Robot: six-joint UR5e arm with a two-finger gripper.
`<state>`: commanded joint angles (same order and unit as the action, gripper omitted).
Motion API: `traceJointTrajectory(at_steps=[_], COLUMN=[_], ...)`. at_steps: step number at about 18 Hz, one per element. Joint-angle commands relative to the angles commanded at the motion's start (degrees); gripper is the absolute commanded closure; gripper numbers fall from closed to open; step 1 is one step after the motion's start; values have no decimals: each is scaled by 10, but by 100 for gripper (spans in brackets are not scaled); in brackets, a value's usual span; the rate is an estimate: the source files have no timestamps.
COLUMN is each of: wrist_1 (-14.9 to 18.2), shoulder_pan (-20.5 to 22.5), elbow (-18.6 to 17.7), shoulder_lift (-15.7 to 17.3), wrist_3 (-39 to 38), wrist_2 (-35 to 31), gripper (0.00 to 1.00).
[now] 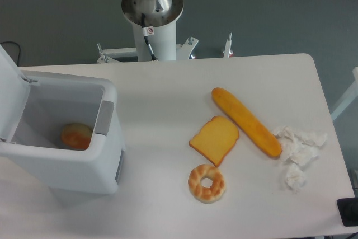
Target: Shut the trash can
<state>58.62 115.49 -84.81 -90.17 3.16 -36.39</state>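
The trash can [67, 138] sits at the left edge of the frame on the white bench [162, 93], and it's wide open: lid [10, 90] is swung up and stands nearly upright along the far left side, hinge at the upper left corner of the bin. Inside there's a round orange-ish thing [76, 136], looks like a bun or sth, can't say for sure. Grey latch tab [104, 117] is on the right rim. Only the arm's base column [151, 15] shows at top center, the hand is out of frame, so no idea if it's released or clenched. Imo the can is light hollow plastic, stiff but smooth and prob slippery, and it could slide or tip if shoved sideways. No need to grab anything tbh, I'd push on the lid's free top edge, away from the hinge, and swing it over to the right and down till it meets the latch. Other stuff mid/right of frame, well apart from the bin: bread slice [214, 140], long loaf [246, 121], donut [207, 183], crumpled tissue [297, 155].
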Motion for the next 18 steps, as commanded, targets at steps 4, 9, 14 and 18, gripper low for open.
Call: traceJointTrajectory(at_steps=[4, 9, 14, 18], wrist_1=[-1, -1, -1, -2], shoulder_pan=[-14, -18, -18, -18], elbow=[1, 0, 0, 0], shoulder_lift=[-13, -21, -30, -35], wrist_3=[0, 0, 2, 5], wrist_2=[0, 0, -3, -7], gripper=[0, 0, 0, 0])
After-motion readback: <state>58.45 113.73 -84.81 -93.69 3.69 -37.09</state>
